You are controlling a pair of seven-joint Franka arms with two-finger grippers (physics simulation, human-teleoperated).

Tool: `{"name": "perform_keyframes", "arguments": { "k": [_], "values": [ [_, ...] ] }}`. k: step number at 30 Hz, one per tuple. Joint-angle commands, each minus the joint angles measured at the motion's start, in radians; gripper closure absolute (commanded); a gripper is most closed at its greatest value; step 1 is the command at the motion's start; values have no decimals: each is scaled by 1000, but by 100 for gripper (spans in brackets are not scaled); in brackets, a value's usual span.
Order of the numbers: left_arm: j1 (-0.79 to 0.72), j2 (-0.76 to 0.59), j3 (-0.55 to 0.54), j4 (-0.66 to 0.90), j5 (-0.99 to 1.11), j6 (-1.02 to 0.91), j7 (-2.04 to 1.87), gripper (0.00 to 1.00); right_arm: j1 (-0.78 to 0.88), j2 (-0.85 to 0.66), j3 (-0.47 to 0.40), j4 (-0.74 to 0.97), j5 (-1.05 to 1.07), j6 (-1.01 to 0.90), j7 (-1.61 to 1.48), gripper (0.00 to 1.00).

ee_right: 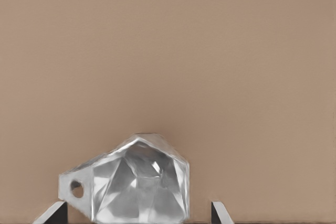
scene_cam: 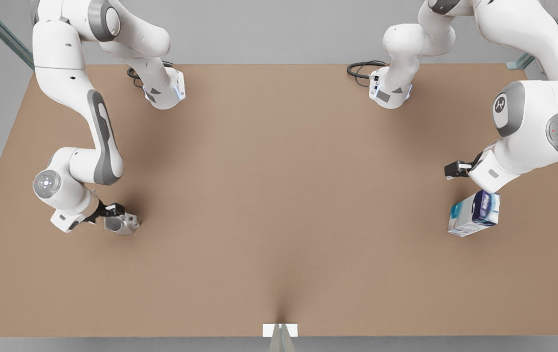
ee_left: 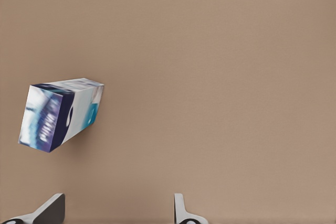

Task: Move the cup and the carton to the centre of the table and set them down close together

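Observation:
The shiny faceted cup [scene_cam: 122, 224] stands on the brown table [scene_cam: 279, 195] at the front view's left. My right gripper [scene_cam: 115, 215] is down at it, open. In the right wrist view its fingertips [ee_right: 219, 212] stand on either side of the cup [ee_right: 139, 182], with a gap on one side. The blue, teal and white carton [scene_cam: 474, 212] stands upright at the front view's right, just beyond the hand of my left arm. My left gripper [ee_left: 116, 211] is open, and the carton [ee_left: 60, 113] sits ahead of and to one side of its fingers [ee_left: 51, 208], not between them.
A small white tab [scene_cam: 279, 330] marks the table's near edge in the middle. Both arm bases with black cables [scene_cam: 364, 68] stand at the far edge. The wide brown middle of the table lies between the two grippers.

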Motion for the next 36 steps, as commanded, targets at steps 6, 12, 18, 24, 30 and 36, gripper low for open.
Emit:
{"name": "perform_keyframes", "arguments": {
  "k": [6, 12, 18, 24, 30, 36],
  "values": [
    [0, 0, 0, 0, 0, 0, -3, 0, 2, 18, -28, 24, 94, -9, 135, 0],
    [0, 6, 0, 0, 0, 0, -5, 0, 3, 12, -23, 87, 74, -98, 344, 0],
    [0, 12, 2, 0, 2, 0, -8, 0, 2, 8, -23, 74, 18, -109, 637, 0],
    [0, 17, 0, 0, 2, -2, -9, 0, 28, 72, -16, 82, 29, -49, 643, 0],
    [0, 24, 2, 0, 6, 0, -9, 0, 48, 86, -16, 85, 37, -47, 661, 0],
    [0, 31, 2, 2, 6, -2, -8, 0, 49, 104, -16, 79, 34, 25, 660, 0]
  ]
}}
